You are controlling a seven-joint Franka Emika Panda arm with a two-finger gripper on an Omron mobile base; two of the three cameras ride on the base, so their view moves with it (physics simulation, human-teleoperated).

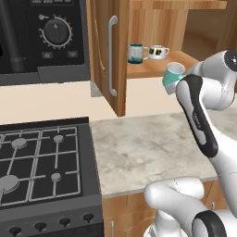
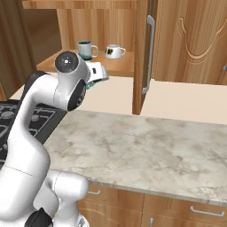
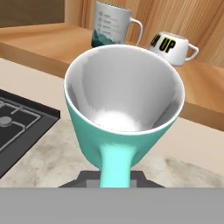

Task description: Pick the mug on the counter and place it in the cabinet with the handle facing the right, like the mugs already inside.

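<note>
Hand view, centre of frame: mint mug [image 3: 124, 105] held off the counter [image 3: 39, 153], mouth tipped toward the camera, pale interior showing. Loop handle [image 3: 115, 168] runs down to the bottom edge, pinched in the claw [image 3: 114, 178], which sits nearly fully closed on it. Beyond, in the upper half, the cabinet [image 3: 43, 43] shelf with the dark teal mug [image 3: 109, 26] at upper centre and the white mug [image 3: 173, 48] to its right, both handles pointing right in the frame.

Left base view, right of centre: same mint mug at the end of the arm, hanging just in front of the shelf edge, below and right of the two stored mugs. Open cabinet door [image 1: 109, 55] with its silver bar handle [image 1: 111, 55] at centre left; stove [image 1: 41, 166] at lower left.

Risks, as judgement only:
- Grip on a thin loop alone, so possible swing or slip of the mug during the reach in.
- Mug tilted now; set down without levelling, likely to land on its rim and roll off the shelf.
- Handle at the claw side, so a straight push inward probably leaves it facing outward, not right; wrist turn needed.
- Stored mugs close by; careless entry could knock the white one.

Readable writing: "UP" in black edged with yellow on the white mug, an earlier letter cut off by the curve. Small print on the teal mug, too fine to read.
</note>
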